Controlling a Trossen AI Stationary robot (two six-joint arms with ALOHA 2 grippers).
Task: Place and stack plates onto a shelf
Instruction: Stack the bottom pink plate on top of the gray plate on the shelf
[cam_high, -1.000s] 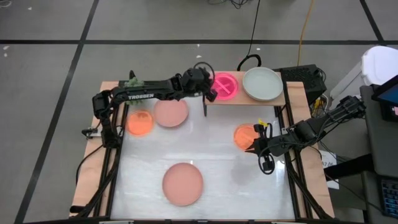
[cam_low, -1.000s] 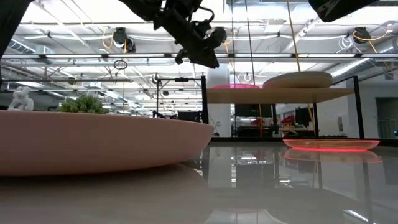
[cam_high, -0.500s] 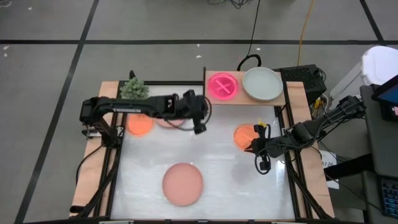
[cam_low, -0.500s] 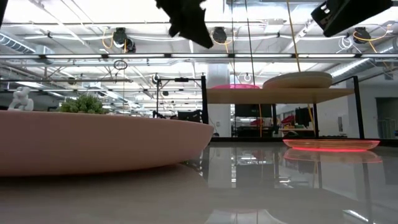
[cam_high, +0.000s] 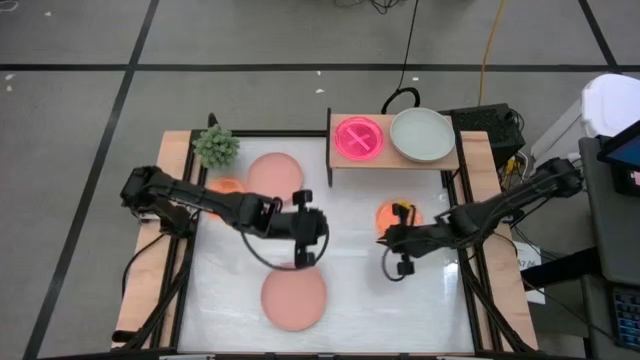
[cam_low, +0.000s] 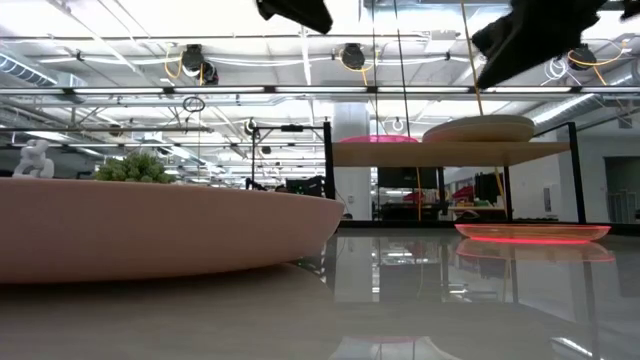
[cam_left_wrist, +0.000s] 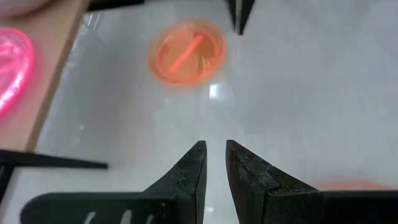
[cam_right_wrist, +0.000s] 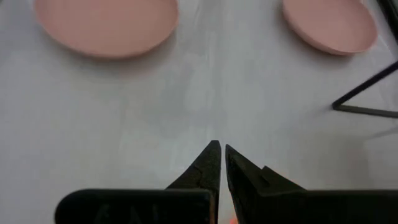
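- High view: your left tool (cam_high: 306, 250) is hovering above the table between the salmon plates; the neon pink plate (cam_high: 359, 138) and pale plate (cam_high: 421, 134) are sitting on the shelf (cam_high: 340, 163).
- Left wrist: its fingers (cam_left_wrist: 189, 171) are nearly closed, empty, facing the orange plate (cam_left_wrist: 187, 53).
- Right wrist: your right tool (cam_right_wrist: 219, 163) is pinched shut, empty, over the surface (cam_right_wrist: 155, 106).

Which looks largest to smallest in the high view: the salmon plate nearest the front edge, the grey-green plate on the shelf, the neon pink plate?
1. Salmon plate and grey-green plate: near alike, and the shelf lifts the latter toward the camera, so unranked.
2. Neon pink plate: clearly smallest.
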